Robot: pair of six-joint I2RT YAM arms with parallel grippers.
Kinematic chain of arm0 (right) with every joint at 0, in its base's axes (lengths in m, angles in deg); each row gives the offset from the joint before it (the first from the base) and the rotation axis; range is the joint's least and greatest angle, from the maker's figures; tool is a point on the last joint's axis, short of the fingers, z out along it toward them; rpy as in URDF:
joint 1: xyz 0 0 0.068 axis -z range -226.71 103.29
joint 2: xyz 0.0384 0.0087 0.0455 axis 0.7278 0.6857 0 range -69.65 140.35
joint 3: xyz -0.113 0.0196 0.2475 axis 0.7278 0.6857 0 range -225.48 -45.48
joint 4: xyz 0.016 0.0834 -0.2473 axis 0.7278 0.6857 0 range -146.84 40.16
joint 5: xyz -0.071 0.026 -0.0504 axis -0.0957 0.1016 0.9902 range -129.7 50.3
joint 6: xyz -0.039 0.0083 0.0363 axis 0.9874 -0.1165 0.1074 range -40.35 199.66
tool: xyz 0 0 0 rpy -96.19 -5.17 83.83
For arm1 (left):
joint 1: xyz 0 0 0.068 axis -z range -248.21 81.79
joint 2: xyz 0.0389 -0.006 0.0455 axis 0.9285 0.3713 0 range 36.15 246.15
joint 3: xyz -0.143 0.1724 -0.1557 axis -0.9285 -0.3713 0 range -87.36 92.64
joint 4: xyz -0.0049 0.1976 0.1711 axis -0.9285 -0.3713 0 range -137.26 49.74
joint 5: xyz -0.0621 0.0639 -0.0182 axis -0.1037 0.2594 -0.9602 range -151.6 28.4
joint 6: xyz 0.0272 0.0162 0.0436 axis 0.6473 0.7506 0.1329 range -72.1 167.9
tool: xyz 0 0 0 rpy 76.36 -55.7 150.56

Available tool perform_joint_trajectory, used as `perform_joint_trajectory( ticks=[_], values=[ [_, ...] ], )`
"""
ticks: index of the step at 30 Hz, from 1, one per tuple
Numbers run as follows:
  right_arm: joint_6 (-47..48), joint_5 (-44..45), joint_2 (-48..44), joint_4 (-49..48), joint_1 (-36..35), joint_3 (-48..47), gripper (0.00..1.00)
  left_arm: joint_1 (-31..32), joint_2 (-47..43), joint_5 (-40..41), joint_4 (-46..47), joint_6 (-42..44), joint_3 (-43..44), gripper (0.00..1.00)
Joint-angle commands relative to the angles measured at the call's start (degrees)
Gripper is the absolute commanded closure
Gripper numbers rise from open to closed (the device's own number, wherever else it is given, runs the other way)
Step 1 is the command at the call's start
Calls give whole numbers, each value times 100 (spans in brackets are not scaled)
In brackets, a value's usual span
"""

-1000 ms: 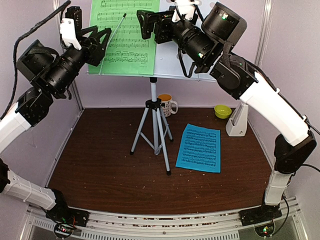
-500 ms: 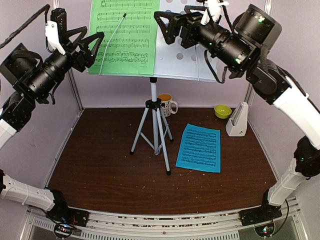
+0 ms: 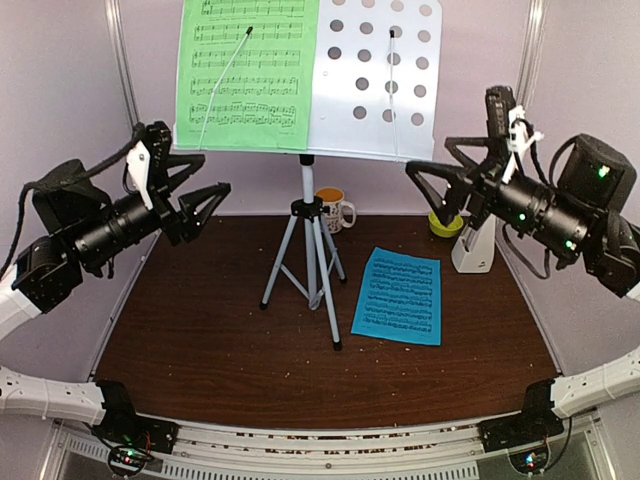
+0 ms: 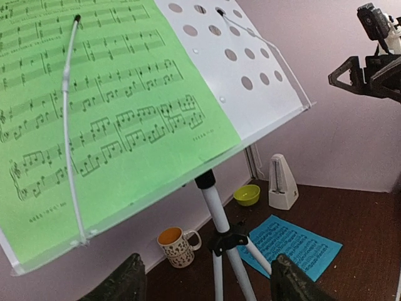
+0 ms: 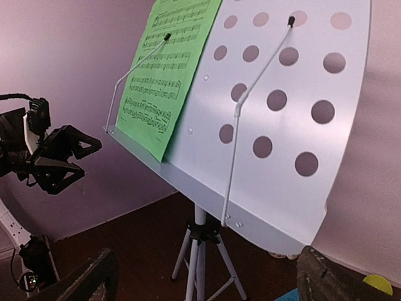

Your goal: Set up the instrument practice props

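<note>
The pale grey perforated music stand (image 3: 380, 90) stands on its silver tripod (image 3: 308, 260) at the back middle. The green music sheet (image 3: 245, 70) sits on its left half under a wire clip; it also shows in the left wrist view (image 4: 106, 113) and the right wrist view (image 5: 166, 69). The blue music sheet (image 3: 398, 296) lies flat on the table right of the tripod. The white metronome (image 3: 474, 242) stands at the back right. My left gripper (image 3: 198, 192) is open and empty, left of the stand. My right gripper (image 3: 440, 180) is open and empty, right of the stand.
A patterned mug (image 3: 334, 209) stands behind the tripod. A small green bowl (image 3: 445, 222) sits beside the metronome. The brown table (image 3: 220, 340) has pale walls at the back and both sides. The tripod legs spread over the middle of the table.
Both arms have drawn away from the stand's desk and come down, the left one almost straight, the right one to the right. The right half of the stand now shows bare.
</note>
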Motion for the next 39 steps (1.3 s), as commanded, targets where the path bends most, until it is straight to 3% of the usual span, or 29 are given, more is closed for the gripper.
perform_joint_trajectory(
  ticks=[1, 5, 10, 22, 30, 39],
  values=[
    [-856, 497, -740, 404, -7, 902, 0, 46, -114, -234, 320, -358, -406, 31],
    [-1357, 1045, -1126, 634, -1, 1682, 0, 63, -101, -244, 425, -563, -693, 31],
    [-2080, 1379, -652, 1063, 284, 2222, 0, 84, 77, -191, 508, -724, -858, 31],
    [-2849, -1100, 1514, 282, 2613, 2204, 4, 237, 604, -106, 627, -1048, -1025, 31],
    [-2877, -1710, 3306, 428, 3199, 1505, 5, 312, 838, -39, 565, -1100, -1091, 31],
    [-3551, -2215, 3944, 94, 3514, 1948, 4, 406, 971, 62, 730, -1076, -1309, 31]
  ],
)
